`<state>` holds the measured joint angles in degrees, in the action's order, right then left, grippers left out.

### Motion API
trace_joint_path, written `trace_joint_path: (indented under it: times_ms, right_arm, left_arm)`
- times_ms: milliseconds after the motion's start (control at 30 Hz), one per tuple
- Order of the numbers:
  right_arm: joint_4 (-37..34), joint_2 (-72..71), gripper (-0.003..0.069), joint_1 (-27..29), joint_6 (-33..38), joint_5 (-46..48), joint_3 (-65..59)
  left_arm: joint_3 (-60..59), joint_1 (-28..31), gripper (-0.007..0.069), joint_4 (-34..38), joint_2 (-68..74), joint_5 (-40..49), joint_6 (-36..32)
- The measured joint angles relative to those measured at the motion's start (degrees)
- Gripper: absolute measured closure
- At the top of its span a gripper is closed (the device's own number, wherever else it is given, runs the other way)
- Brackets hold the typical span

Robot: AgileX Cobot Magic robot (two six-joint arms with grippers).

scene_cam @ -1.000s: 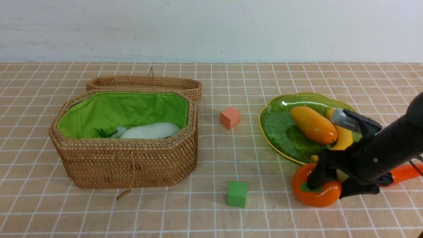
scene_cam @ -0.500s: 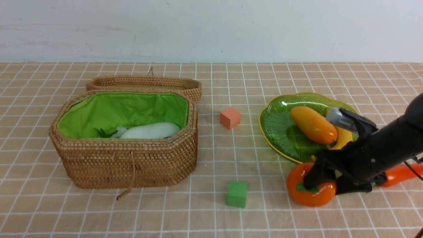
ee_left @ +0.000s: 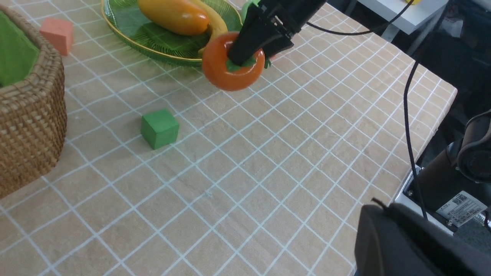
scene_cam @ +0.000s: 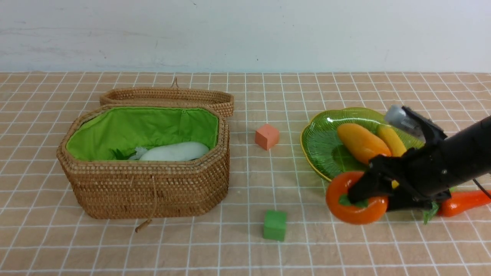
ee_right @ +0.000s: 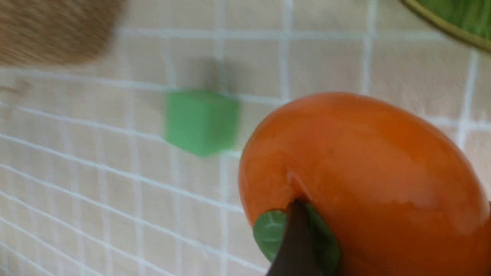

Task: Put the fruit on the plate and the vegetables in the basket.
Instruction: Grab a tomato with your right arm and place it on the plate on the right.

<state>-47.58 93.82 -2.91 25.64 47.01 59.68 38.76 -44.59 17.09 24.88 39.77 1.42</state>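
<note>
My right gripper (scene_cam: 374,199) is shut on the orange persimmon (scene_cam: 355,210) and holds it off the cloth, just in front of the near rim of the green plate (scene_cam: 318,142). The mango (scene_cam: 362,143) and the banana (scene_cam: 391,140) lie on the plate. The carrot (scene_cam: 460,201) lies on the cloth behind my right arm. The white radish (scene_cam: 174,151) lies in the open wicker basket (scene_cam: 149,188). The eggplant is out of view, and the gourd shows in part behind my right gripper. Only a dark blurred part of my left gripper (ee_left: 406,237) shows in the left wrist view.
A salmon cube (scene_cam: 267,136) sits between basket and plate. A green cube (scene_cam: 275,225) sits nearer, left of the persimmon. The basket's lid (scene_cam: 168,96) lies open behind it. The table's right edge (ee_left: 429,126) and cables show in the left wrist view.
My right gripper has lifted the persimmon off the cloth and carried it up and a little left, toward the plate's near rim. The banana is more exposed now.
</note>
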Motion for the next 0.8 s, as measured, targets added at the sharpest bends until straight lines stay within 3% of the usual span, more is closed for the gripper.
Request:
trace_joint_path:
  times_ms: [167, 267, 400, 567, 633, 800]
  right_arm:
    - [-3.1, 1.4, 0.0145, -0.1, 1.5, -17.7, 3.0]
    - [-3.3, 4.0, 0.0145, 0.0, 3.2, -21.3, 4.5]
    - [-3.4, 8.9, 0.0145, 0.0, 7.2, -21.2, 7.4]
    - [-3.3, 9.5, 0.0006, 0.0, 8.4, -21.3, 8.1]
    - [-2.0, 8.5, -0.0015, 0.0, 8.5, -21.3, 8.1]
    - [1.9, 3.3, 0.0036, 0.5, 8.3, -19.3, 8.1]
  left_arm:
    - [0.0, 0.0, 0.0637, 0.0, 0.0, -7.0, -0.2]
    - [0.0, 0.0, 0.0637, 0.1, 0.0, -9.3, -0.2]
    - [0.0, 0.0, 0.0637, 0.1, 0.0, -11.0, -0.2]
    - [0.0, 0.0, 0.0637, 0.1, 0.0, -11.0, -0.2]
    - [0.0, 0.0, 0.0637, 0.1, 0.0, -11.0, -0.2]
    - [0.0, 0.0, 0.0637, 0.1, 0.0, -11.3, -0.4]
